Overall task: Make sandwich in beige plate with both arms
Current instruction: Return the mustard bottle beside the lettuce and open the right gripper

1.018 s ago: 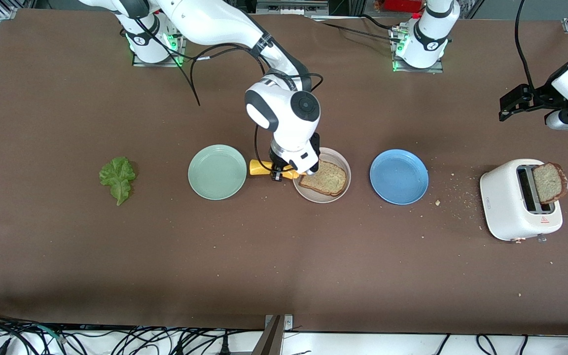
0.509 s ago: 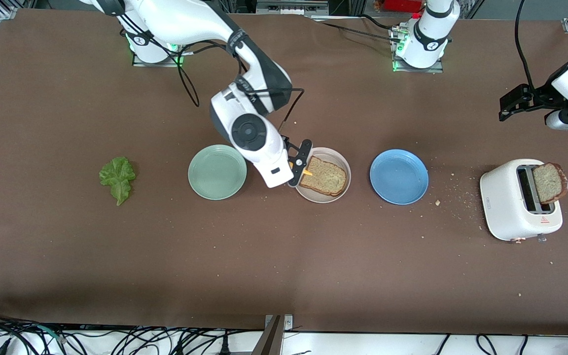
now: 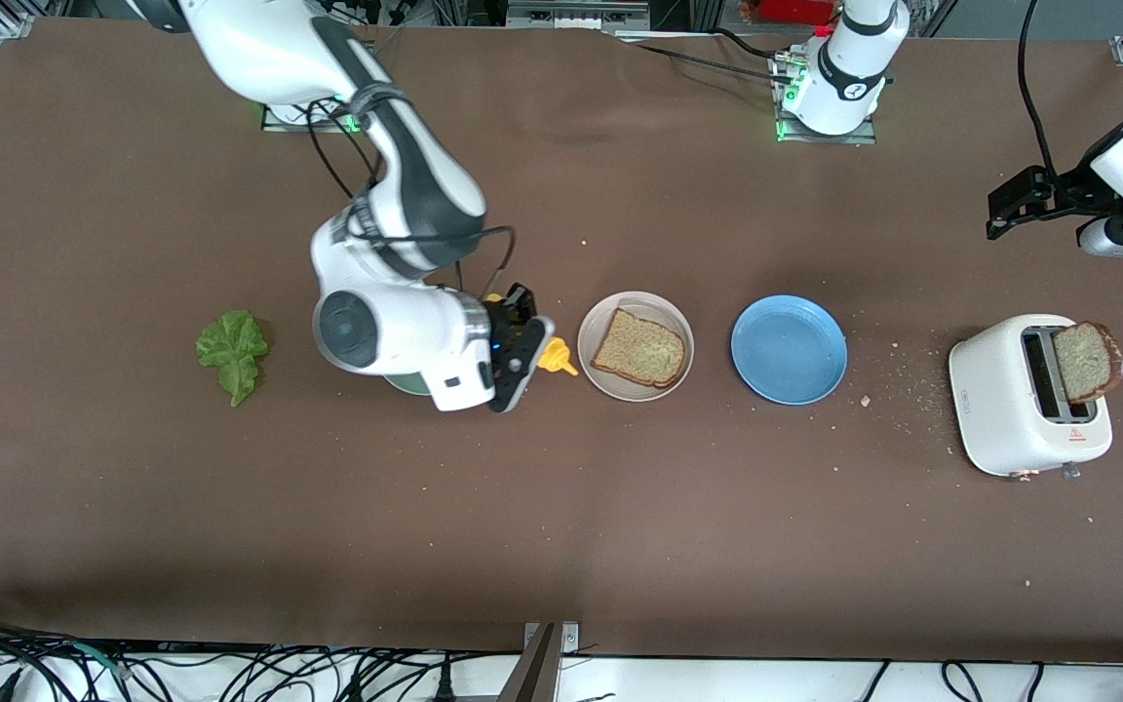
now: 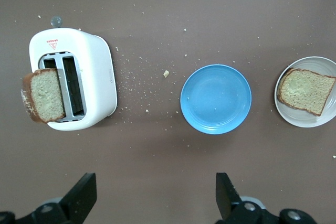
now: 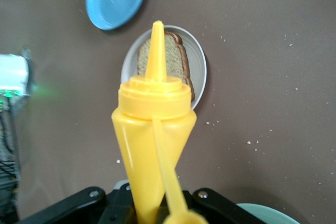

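Brown matting covers the long table [image 3: 561, 507] in the front view, where the beige plate [image 3: 597, 375] is seen mid-table with one bread slice [image 3: 639, 348] laid flat in it, beside a blue plate [image 3: 789, 349]. The right gripper [image 3: 522, 353] is clamped on a yellow squeeze bottle [image 3: 554, 356] and hangs over the table between the beige plate and a mint-green plate [image 3: 407, 383], which is largely hidden under the arm. A lettuce leaf [image 3: 232, 354] lies toward the right arm's end; a second slice [image 3: 1085, 361] stands in the white toaster [image 3: 1015, 405] toward the left arm's end, where the left gripper [image 3: 1008, 207] waits.

From the left wrist, open fingers [image 4: 80, 199] are shown empty above bare table, with toaster, blue plate and beige plate in sight.

From the right wrist, the bottle's nozzle is seen lined up toward the bread on the plate.

Judged from this, the sauce step is in hand; the lettuce and second slice are not yet added, so the bottle must be set down before the leaf is fetched.
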{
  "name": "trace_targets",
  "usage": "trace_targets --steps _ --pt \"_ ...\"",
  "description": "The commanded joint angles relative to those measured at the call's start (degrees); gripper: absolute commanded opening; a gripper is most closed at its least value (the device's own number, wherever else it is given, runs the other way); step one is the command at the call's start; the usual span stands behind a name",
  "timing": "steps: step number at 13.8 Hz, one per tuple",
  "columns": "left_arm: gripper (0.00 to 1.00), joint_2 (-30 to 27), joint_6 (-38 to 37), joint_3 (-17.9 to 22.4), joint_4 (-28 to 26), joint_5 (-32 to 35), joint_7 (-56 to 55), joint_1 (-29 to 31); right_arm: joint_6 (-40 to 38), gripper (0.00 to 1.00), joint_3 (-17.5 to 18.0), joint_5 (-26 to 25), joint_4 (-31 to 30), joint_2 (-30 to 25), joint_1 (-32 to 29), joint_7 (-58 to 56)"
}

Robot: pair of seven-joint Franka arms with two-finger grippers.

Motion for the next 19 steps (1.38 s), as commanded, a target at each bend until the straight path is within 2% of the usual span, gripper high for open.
trace_targets --steps 1,3,6,9,13,17,19 --pt "1.0 -0.3 -0.5 0.0 0.7 -1.0 -0.5 0.1 -4.9 0.0 0.8 7.6 -3.2 -3.3 -6.0 -7.6" --pt "1.0 -0.3 -0.5 0.0 0.7 -1.0 -0.5 0.1 -7.2 0.0 0.7 9.6 -6.9 -5.6 -9.5 -14.6" --pt "1.0 -0.3 -0.5 0.0 0.7 -1.0 -0.5 0.1 -14.9 0.0 0.8 12.1 -9.4 -5.4 -16.0 -31.0" --pt "1.0 -0.3 -0.5 0.0 0.7 -1.0 -0.5 0.1 -15.5 0.0 0.9 14.5 -19.1 -8.1 -21.9 -48.2" --pt "1.0 -0.3 -0.5 0.0 0.7 -1.0 -0.5 0.1 -16.4 0.0 0.9 17.7 -29.0 -8.3 -28.9 -73.3" --pt "1.0 -0.3 -0.5 0.0 0.7 -1.0 -0.5 0.1 -16.4 0.0 0.9 18.5 -31.2 -5.1 -31.4 -93.0" --pt "1.0 -0.3 -0.5 0.0 0.7 -1.0 -0.5 0.1 -16.4 0.0 0.9 21.0 -31.5 -1.7 -31.5 -101.9"
